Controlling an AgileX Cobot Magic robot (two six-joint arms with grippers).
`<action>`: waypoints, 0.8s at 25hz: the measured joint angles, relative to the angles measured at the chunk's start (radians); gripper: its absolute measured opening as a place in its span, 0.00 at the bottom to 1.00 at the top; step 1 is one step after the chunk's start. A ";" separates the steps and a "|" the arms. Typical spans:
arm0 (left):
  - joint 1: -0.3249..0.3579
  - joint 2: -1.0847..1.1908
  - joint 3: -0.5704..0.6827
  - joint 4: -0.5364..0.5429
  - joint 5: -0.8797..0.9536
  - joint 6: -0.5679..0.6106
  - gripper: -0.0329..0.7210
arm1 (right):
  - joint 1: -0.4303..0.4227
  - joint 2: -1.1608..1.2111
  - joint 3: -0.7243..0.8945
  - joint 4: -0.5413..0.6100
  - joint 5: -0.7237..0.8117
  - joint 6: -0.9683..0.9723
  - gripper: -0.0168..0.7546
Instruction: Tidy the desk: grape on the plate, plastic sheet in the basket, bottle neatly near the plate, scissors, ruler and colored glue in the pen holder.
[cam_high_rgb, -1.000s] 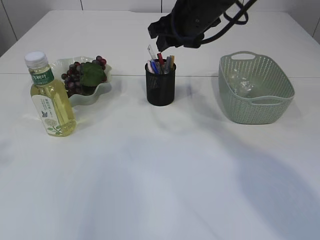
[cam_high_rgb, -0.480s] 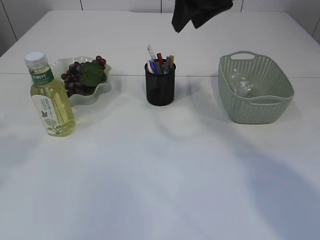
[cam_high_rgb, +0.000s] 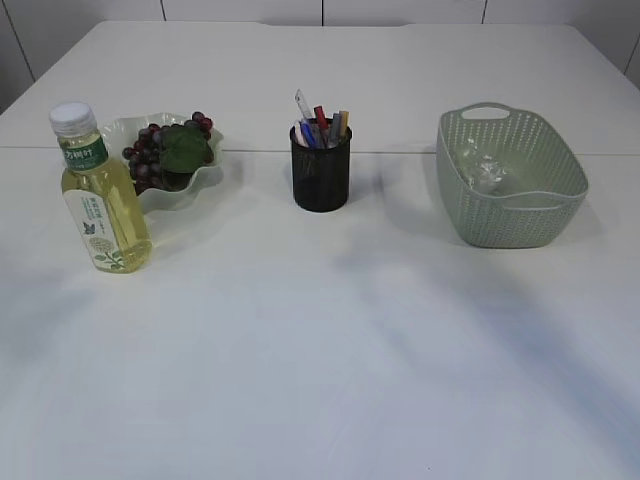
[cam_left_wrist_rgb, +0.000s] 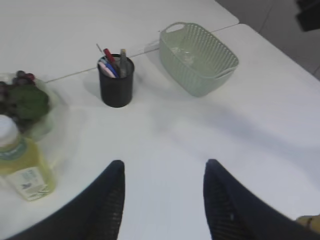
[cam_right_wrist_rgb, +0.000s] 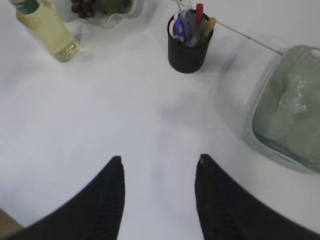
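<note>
A purple grape bunch (cam_high_rgb: 150, 152) with a green leaf lies on the pale wavy plate (cam_high_rgb: 200, 190) at the left. The yellow bottle (cam_high_rgb: 100, 205) stands upright against the plate's front left. The black mesh pen holder (cam_high_rgb: 321, 178) holds scissors (cam_right_wrist_rgb: 181, 25), a clear ruler (cam_high_rgb: 302, 104) and several coloured sticks; I cannot tell which is the glue. Crumpled plastic sheet (cam_high_rgb: 486, 172) lies inside the green basket (cam_high_rgb: 510, 225). My left gripper (cam_left_wrist_rgb: 165, 162) and right gripper (cam_right_wrist_rgb: 159, 157) both hang open and empty, high above the table. Neither arm shows in the exterior view.
White table all round, with a seam line running across behind the pen holder. The basket stands at the right, the plate and bottle at the left, and bare tabletop fills the foreground.
The right arm, which hung just above the pen holder, rose and left the exterior view. The things on the table have not moved.
</note>
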 joint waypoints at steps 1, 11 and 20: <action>0.000 -0.014 0.000 0.032 0.000 0.002 0.54 | 0.009 -0.066 0.060 0.000 -0.007 0.001 0.51; 0.000 -0.427 0.232 0.095 0.003 0.057 0.54 | 0.036 -0.824 0.750 0.000 -0.233 0.017 0.51; 0.000 -0.793 0.472 0.121 0.079 0.012 0.54 | 0.036 -1.395 1.006 -0.052 -0.121 0.149 0.51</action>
